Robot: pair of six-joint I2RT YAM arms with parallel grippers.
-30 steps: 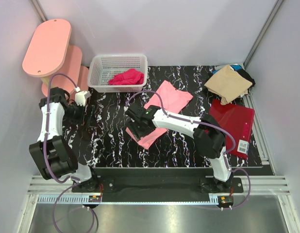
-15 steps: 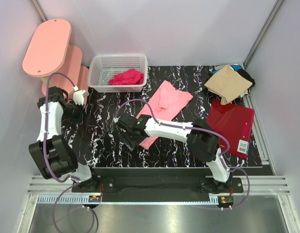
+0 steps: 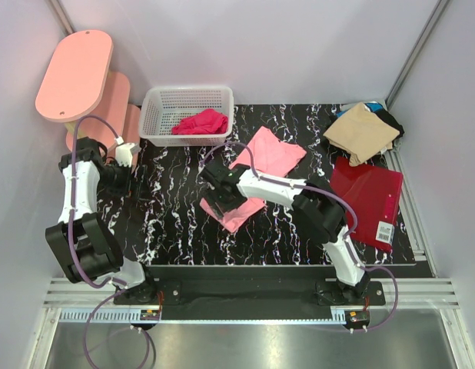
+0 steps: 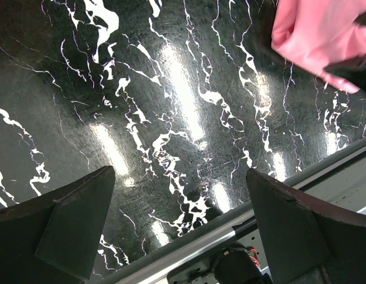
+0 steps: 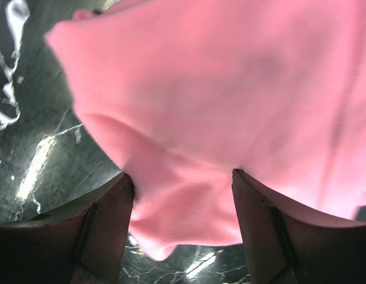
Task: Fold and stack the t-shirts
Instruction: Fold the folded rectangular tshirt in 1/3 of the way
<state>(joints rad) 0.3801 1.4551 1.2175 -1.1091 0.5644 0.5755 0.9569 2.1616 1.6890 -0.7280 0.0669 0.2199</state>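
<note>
Right tool (image 5: pixel 180 177) part open at soft salmon-pink t-shirt (image 5: pixel 230 77); left tool (image 4: pixel 180 173) wide above glossy marbled table (image 4: pixel 171 89).

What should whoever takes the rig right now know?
Left gripper: open, empty, over the left of the black marbled table.
Right gripper: part open at the near end of the large light salmon-pink cloth t-shirt, mid-table, not neatly folded.
Dark red folder lies flat at right; tan cloth t-shirt stacked on a black one, far right.
Done: tan one stacked. Left: fold the rest, stack.
</note>
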